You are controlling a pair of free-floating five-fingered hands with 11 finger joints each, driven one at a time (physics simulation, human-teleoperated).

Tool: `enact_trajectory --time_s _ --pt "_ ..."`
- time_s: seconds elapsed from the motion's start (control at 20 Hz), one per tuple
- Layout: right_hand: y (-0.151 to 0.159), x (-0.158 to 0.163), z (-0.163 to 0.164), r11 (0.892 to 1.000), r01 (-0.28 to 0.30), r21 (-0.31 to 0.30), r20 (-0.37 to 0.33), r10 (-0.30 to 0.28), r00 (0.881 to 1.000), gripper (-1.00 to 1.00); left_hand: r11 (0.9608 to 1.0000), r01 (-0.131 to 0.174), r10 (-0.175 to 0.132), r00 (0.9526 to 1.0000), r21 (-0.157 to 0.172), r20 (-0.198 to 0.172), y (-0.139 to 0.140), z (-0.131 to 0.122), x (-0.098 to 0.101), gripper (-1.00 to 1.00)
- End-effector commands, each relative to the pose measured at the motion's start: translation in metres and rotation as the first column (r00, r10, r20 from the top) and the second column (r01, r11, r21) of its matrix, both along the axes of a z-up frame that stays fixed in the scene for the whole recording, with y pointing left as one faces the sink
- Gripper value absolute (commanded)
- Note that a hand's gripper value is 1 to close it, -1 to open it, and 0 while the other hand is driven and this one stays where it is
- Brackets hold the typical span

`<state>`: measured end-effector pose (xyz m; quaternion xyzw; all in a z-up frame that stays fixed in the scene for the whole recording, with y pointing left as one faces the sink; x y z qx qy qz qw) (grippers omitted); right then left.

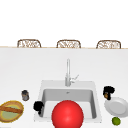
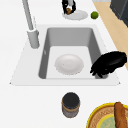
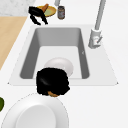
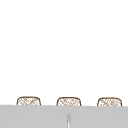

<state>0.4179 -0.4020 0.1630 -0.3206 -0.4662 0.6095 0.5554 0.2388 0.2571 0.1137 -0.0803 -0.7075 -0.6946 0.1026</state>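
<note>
A big red ball (image 1: 67, 114) sits right in front of the front camera and hides most of the sink (image 1: 93, 100) basin, so the white bowl (image 2: 69, 64) on the basin floor is clear from the side cameras instead.

The right hand (image 1: 108, 91) is curled round a small brown thing (image 3: 53, 94) at the far edge of the white plate (image 1: 117, 107). It's mostly buried under the fingers, just a brownish-orange sliver poking out, so I can't tell what it is.

The left hand (image 1: 38, 106) hangs over the sink's front-left corner, fingers loosely drooping, holding nothing.

There's a lime (image 1: 116, 121) just beside the plate, a dark jar (image 1: 25, 95) left of the sink, and a yellow-rimmed plate (image 1: 5, 116) cut off by the frame.
</note>
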Motion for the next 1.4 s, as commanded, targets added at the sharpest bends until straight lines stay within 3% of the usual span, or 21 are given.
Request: enact_trajectory --time_s 0.0,0.25,0.4,0.5,0.8,1.15,1.2,1.3,1.35 --pt "-0.03 -0.012 -0.001 1.0 0.009 0.0 0.016 -0.009 1.0 1.0 1.0 0.0 0.0 1.0 0.0 0.0 0.0 0.0 0.0 0.0" --pt "-0.069 -0.03 -0.003 1.0 0.013 0.0 0.002 -0.013 1.0 1.0 1.0 0.0 0.0 1.0 0.0 0.0 0.0 0.0 0.0 0.0" --pt "-0.078 -0.038 -0.015 1.0 0.013 -0.009 -0.021 -0.013 1.0 1.0 1.0 0.0 0.0 1.0 0.0 0.0 0.0 0.0 0.0 0.0" --pt "-0.075 -0.035 -0.034 0.997 0.038 -0.065 -0.028 -0.04 0.999 1.0 1.0 0.0 0.0 1.0 0.0 0.0 0.0 0.0 0.0 0.0" --pt "-0.082 -0.029 -0.068 0.998 0.039 -0.055 -0.043 -0.042 0.998 1.0 1.0 0.0 0.0 1.0 0.0 0.0 0.0 0.0 0.0 0.0" --pt "-0.101 -0.03 -0.076 0.999 0.039 -0.003 -0.052 -0.039 0.998 1.0 1.0 0.0 0.0 1.0 0.0 0.0 0.0 0.0 0.0 0.0" --pt "-0.104 -0.047 -0.069 0.999 0.037 0.01 -0.048 -0.037 0.998 1.0 1.0 0.0 0.0 1.0 0.0 0.0 0.0 0.0 0.0 0.0" --pt "-0.102 -0.048 -0.062 0.998 0.034 0.061 -0.021 -0.032 0.999 1.0 1.0 0.0 0.0 1.0 0.0 0.0 0.0 0.0 0.0 0.0" --pt "-0.1 -0.047 -0.06 0.998 0.038 0.051 -0.005 -0.038 0.999 -1.0 1.0 0.0 0.0 1.0 0.0 0.0 0.0 0.0 0.0 0.0"
